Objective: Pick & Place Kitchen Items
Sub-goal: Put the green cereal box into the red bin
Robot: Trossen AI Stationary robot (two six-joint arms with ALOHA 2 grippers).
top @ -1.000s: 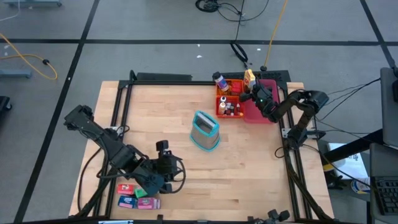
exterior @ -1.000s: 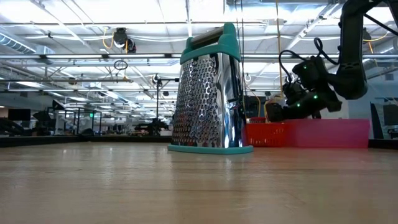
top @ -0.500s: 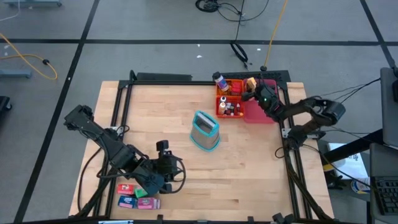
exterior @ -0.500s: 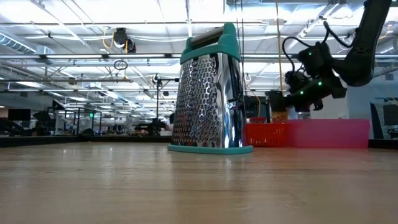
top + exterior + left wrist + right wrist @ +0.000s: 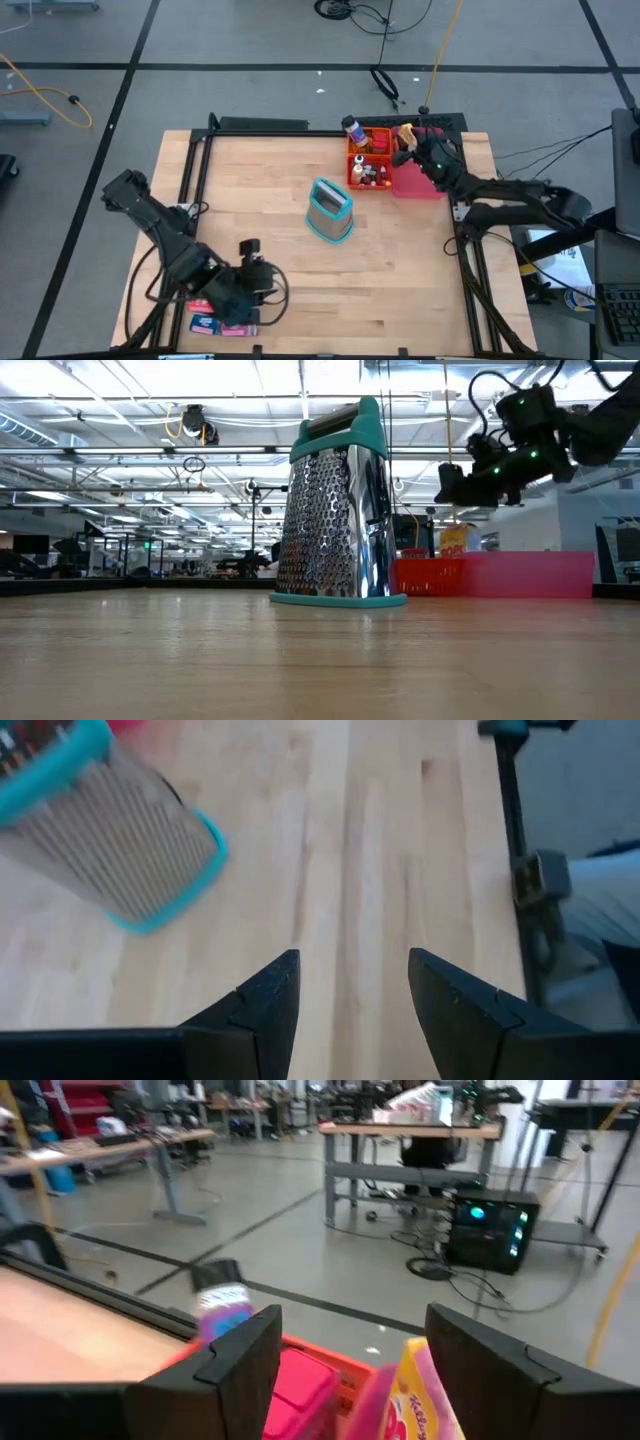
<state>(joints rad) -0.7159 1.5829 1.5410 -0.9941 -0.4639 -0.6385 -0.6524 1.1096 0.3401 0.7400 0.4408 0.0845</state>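
My worry starts with the wooden slatted table (image 5: 400, 260) and its far right corner, where my right gripper (image 5: 412, 152) hangs above the pink rectangular tray (image 5: 425, 185), fingers spread wide and holding nothing. The yellow printed box (image 5: 403, 131) stands upright just past my fingertips at the tray's far end. I judge it tall and light, so a low or sideways sweep of my arm could knock it over or off the table's edge.

Beside it, the orange compartmented tray (image 5: 357, 166) is packed with tiny spice bottles (image 5: 374, 175), and a purple-labelled jar (image 5: 352, 127) stands at its far corner. A careless pass could scatter them.

The metal box grater with teal trim (image 5: 330, 210) stands mid-table, between my two arms. It blocks any straight line from the near left to the trays, so a carry would have to go round or over it.

My left gripper (image 5: 243, 297) sits high at the near left, fingers half apart and empty, over the small red box (image 5: 201, 303) and blue box (image 5: 205, 323). Coming down off-centre could shove them toward the table's edge.
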